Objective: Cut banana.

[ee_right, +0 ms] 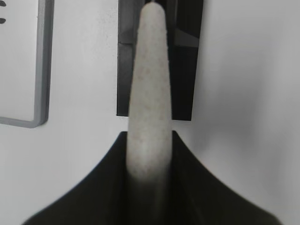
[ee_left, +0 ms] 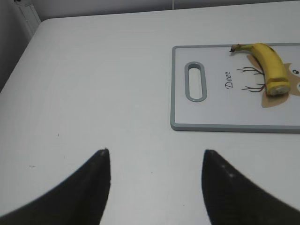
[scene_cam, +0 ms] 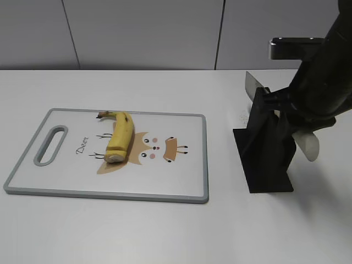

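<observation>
**Knife gripped at the rack, banana well off to its left**

The left gripper point(ee_left: 154, 187) hangs over bare white table near the left edge, its two dark tapered fingers spread wide with nothing between them. The cutting board point(ee_left: 220, 126) lies to its far right; the oval handle slot point(scene_cam: 51, 145) is at the board's left end.

The board is a flat white plastic slab with a grey rim and a cartoon deer print point(scene_cam: 148, 148). On it, left of centre, lies the banana point(scene_cam: 119, 137): short, curved, smooth yellow skin with small dark spots. Its long axis runs far to near, the dark stem tip at the far end and the blunt cut end, showing pale flesh, at the near end.

Further right, off the board, stands the black knife rack point(scene_cam: 268, 151), matte and angular. The right gripper point(ee_right: 149, 159) is pressed together on the knife handle point(ee_right: 147, 93), a pale, speckled, rounded bar; the metal blade point(scene_cam: 254, 87) shows at the rack's far top.

The right arm, being the nearer of the two to the knife and holding it, is putting the blade back into the rack.
</observation>
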{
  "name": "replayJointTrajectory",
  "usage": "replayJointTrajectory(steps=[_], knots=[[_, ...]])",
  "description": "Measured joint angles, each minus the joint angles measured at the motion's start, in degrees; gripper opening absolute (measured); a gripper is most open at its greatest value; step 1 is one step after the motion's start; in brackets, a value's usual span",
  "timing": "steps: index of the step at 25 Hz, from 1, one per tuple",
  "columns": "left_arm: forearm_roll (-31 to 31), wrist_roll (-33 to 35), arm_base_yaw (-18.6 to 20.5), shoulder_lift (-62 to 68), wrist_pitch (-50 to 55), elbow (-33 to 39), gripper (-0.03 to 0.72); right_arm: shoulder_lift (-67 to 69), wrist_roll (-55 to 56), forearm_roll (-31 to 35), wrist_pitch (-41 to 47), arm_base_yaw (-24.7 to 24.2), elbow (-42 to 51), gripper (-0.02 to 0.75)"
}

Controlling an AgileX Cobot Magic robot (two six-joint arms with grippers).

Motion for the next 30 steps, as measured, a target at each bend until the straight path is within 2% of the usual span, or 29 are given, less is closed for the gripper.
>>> replayJointTrajectory(steps=[11, 25, 26, 28, 30], knots=[[0.0, 0.0, 0.0, 0.0, 0.0, 0.0, 0.589, -6.2, 1.4, 1.6, 8.1, 0.6, 0.9, 0.169], [0.0, 0.0, 0.1, 0.0, 0.0, 0.0, 0.589, -5.4, 1.5, 2.0, 3.1, 0.7, 5.2, 0.169], [0.0, 0.0, 0.6, 0.0, 0.0, 0.0, 0.589, -5.4, 1.5, 2.0, 3.1, 0.7, 5.2, 0.169], [0.0, 0.0, 6.0, 0.7, -0.1, 0.0, 0.589, -5.3, 1.5, 2.0, 2.8, 0.7, 5.2, 0.196], [-0.5, 0.2, 10.9, 1.1, -0.1, 0.0, 0.589, -5.3, 1.3, 2.6, 2.4, 0.9, 5.2, 0.321]])
